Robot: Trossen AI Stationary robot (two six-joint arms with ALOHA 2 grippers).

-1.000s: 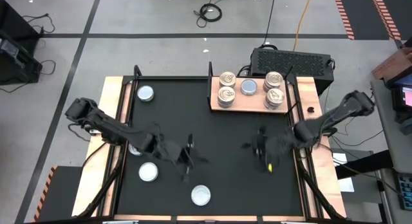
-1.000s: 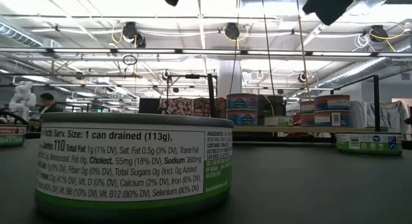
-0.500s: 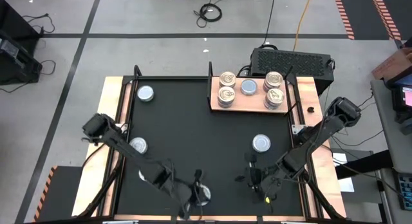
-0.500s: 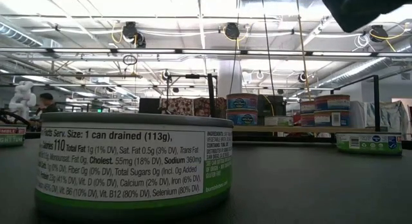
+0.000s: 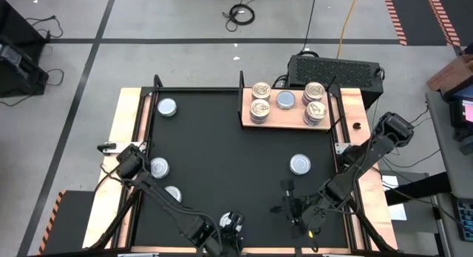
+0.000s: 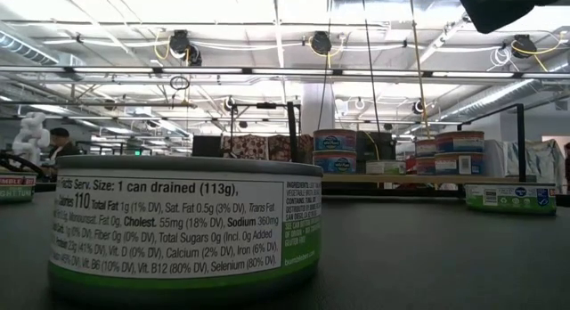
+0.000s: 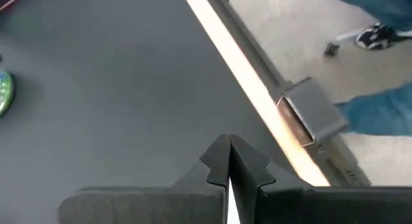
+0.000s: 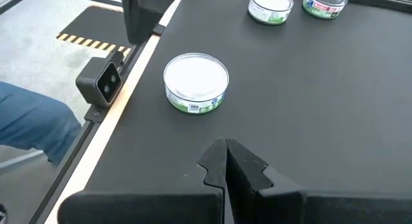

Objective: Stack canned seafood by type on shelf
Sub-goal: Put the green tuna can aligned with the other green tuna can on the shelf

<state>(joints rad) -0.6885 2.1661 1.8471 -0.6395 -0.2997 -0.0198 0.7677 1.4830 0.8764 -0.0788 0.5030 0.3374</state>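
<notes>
Black table [image 5: 222,139], near tin [image 6: 183,228] uncropped, shelf visible behind

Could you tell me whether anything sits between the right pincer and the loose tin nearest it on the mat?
Nothing visible does. The right pincer, shut and empty, faces the silver-lidded tin across bare black mat; the two other tins lie well beyond it.

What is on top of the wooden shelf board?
The flat light-brown wooden shelf board carries four stacks of gold-lidded round tins and one silvery-blue-lidded tin. Stack heights are hidden from above.
</notes>
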